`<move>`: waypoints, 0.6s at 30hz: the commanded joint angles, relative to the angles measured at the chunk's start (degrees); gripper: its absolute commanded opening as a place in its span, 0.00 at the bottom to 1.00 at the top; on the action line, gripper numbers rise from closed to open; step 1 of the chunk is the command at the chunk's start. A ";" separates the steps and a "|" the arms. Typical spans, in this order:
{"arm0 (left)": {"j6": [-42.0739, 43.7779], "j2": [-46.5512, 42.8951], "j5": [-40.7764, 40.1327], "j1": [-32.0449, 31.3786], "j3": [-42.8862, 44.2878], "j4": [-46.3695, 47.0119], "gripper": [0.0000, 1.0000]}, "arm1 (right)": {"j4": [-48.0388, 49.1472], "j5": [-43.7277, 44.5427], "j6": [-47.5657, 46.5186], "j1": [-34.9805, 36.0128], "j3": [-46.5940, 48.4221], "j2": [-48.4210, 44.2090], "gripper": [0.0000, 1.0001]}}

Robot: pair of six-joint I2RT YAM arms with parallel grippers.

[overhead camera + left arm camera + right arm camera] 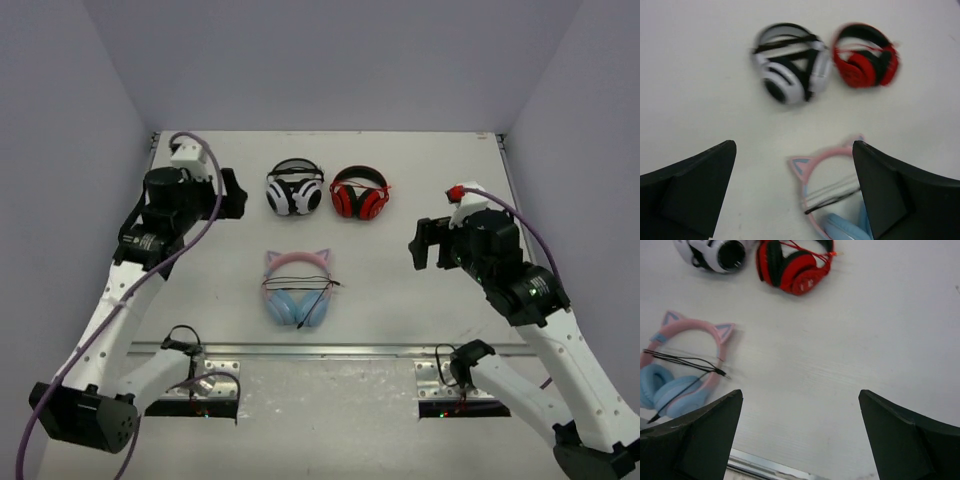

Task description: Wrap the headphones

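Headphones (291,303) lie whole overhead, but cropped in both wrist views.

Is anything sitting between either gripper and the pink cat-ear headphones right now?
Nothing visible. The headphones lie on bare table, with the open left gripper and open right gripper off to either side. The white-and-black headphones and red-and-black headphones sit farther back, clear of both paths.

Headphones (297,292): light blue ear cups, pink headband with two cat ears. Lying flat. Black cable (300,285) strung in loose strands across the band opening. Position: between left gripper (232,193) and right gripper (420,244), well apart from both.
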 commanded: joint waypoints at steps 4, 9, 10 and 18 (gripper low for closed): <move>-17.55 -11.33 -45.35 5.24 -9.66 -3.76 1.00 | -10.50 20.03 3.72 0.23 -0.06 -0.15 0.99; -15.89 -22.59 -44.85 5.24 -17.94 -0.52 1.00 | -8.31 20.22 3.64 0.23 -4.55 -6.84 0.99; -15.10 -25.82 -44.76 5.24 -19.25 -0.08 1.00 | -8.04 20.21 3.55 0.23 -5.43 -7.54 0.99; -14.74 -30.43 -44.06 5.15 -20.41 1.42 1.00 | -7.07 22.06 2.67 0.23 -7.90 -8.25 0.99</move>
